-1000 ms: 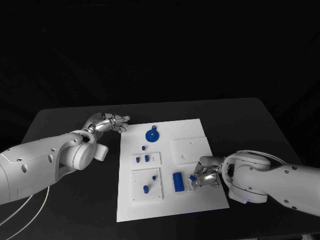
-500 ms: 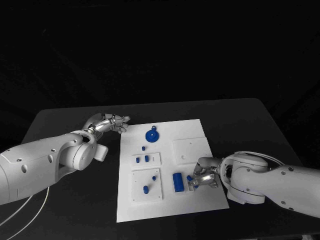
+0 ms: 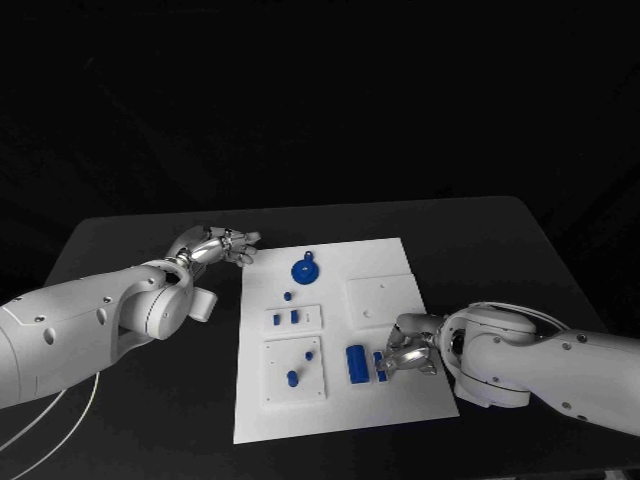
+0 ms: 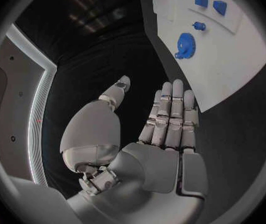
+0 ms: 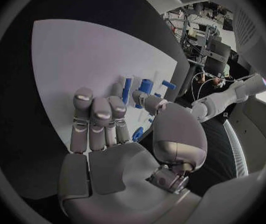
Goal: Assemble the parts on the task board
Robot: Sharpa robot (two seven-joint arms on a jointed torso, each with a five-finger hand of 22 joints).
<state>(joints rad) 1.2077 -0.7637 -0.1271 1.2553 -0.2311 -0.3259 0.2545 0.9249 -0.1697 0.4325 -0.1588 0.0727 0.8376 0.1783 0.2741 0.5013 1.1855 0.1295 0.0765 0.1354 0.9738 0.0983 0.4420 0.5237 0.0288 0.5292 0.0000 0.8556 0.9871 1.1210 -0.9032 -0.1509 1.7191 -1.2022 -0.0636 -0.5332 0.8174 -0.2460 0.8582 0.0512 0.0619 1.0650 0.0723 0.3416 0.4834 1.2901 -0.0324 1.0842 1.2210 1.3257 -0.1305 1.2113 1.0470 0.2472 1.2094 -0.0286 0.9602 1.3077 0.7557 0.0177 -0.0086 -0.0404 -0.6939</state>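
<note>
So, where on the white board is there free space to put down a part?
The white task board is bare along its far right corner, beyond the blank square plate, and along its near edge below the lower-left square plate. It is crowded around the blue cylinder, beside the right hand.

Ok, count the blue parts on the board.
8: gear at the far end, small piece beside it, two on the middle plate, two on the near plate, long block, one at the right hand, which may hide more.
</note>
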